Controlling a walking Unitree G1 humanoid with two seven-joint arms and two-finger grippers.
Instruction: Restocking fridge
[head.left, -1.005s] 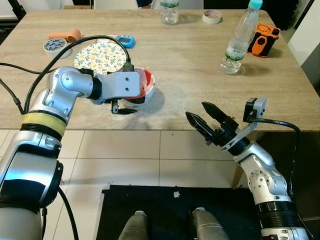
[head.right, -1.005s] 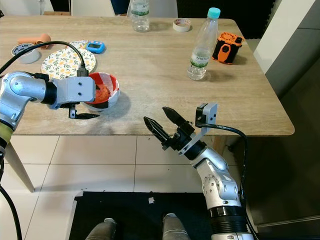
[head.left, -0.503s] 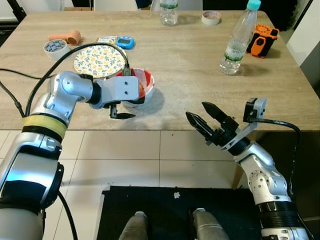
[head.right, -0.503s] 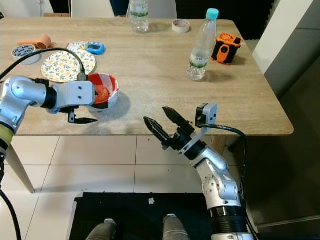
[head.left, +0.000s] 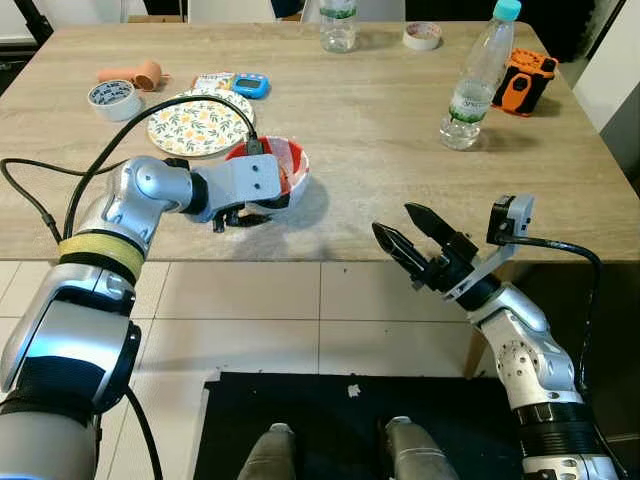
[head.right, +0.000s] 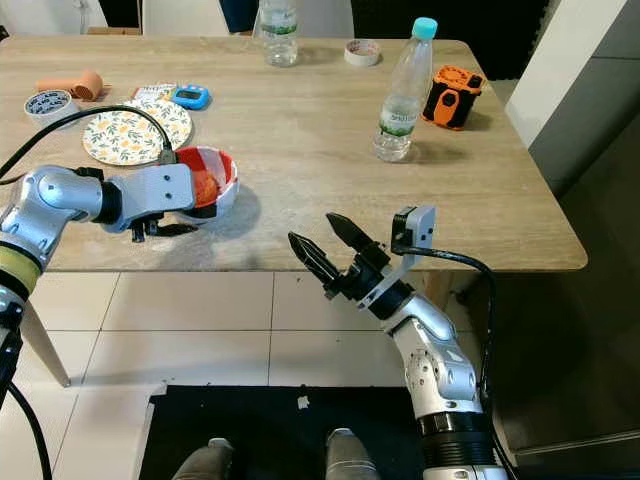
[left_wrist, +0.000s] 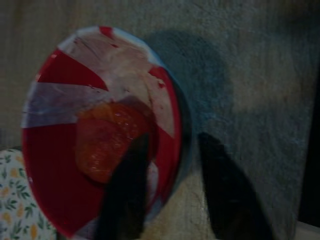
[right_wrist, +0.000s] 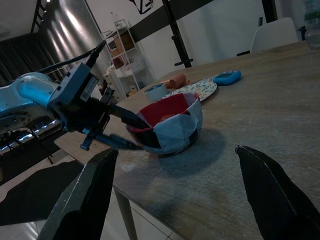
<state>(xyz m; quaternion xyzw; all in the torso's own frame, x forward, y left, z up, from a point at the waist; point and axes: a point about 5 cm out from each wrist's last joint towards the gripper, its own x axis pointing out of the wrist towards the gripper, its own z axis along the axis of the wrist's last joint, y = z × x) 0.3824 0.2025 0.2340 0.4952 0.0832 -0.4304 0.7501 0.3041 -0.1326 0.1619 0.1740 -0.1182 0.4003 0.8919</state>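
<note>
The red and white bowl (head.left: 275, 172) sits near the table's (head.left: 380, 130) near edge, left of centre. Your left gripper (left_wrist: 172, 190) straddles its near rim, jaws narrowly parted, one finger inside. Your right gripper (head.left: 412, 240) waits well apart, jaws wide.

Matt, pale wood-grain top on the table (head.left: 380, 140), smooth and lightly streaked. Glossy red-and-white bowl (head.left: 283, 165), covered in what looks like clear film with creased patches. Clear, shiny plastic for the water bottle (head.left: 478, 78), with a paper-like label and a smooth turquoise cap. Brushed silver metal on both arms; matt black plastic on the left gripper (head.left: 243, 217) and right gripper (head.left: 412, 232). Flat, matt floral plate (head.left: 198, 125). Glossy pale floor tiles (head.left: 250, 305).
</note>
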